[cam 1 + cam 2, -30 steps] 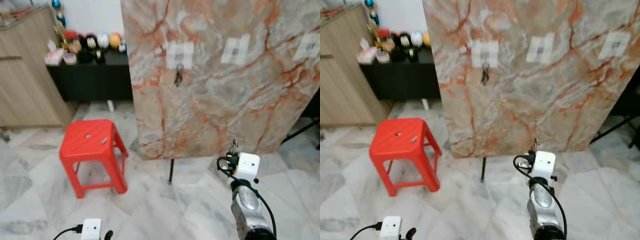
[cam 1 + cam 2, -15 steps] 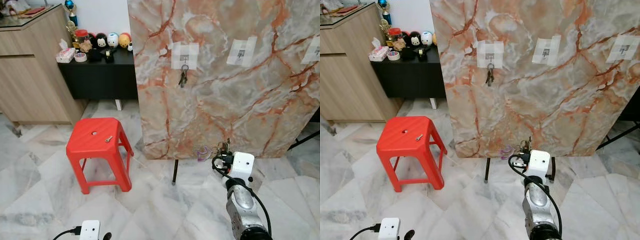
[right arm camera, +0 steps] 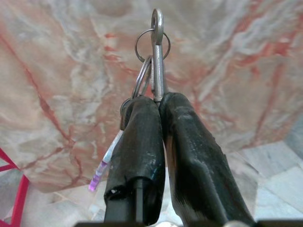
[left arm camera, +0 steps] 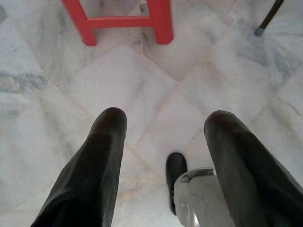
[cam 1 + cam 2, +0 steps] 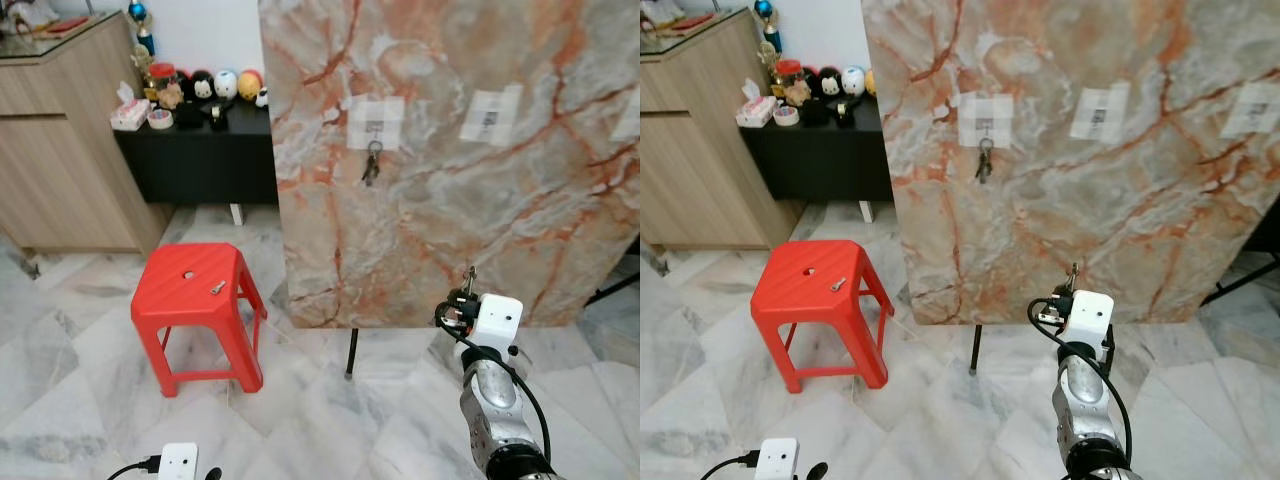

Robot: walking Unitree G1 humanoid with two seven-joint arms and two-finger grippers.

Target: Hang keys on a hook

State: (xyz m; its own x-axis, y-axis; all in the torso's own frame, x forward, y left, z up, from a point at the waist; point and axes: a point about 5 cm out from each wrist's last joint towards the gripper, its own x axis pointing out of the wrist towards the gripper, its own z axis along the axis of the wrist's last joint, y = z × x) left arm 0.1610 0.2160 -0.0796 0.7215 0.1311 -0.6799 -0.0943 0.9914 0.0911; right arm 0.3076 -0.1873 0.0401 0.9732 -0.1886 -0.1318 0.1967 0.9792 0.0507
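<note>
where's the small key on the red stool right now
In the left eye view the small key lies on the seat of the red stool, right of its centre hole, on the robot's left, beside the marble panel.

even, bright indoor light, soft shadows, slight blur in both eye views

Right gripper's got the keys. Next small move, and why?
Probably raise the right gripper toward the free middle hook. It is shut on the key ring well below the marble board's hooks, and the left hook already holds a key bunch.
</note>
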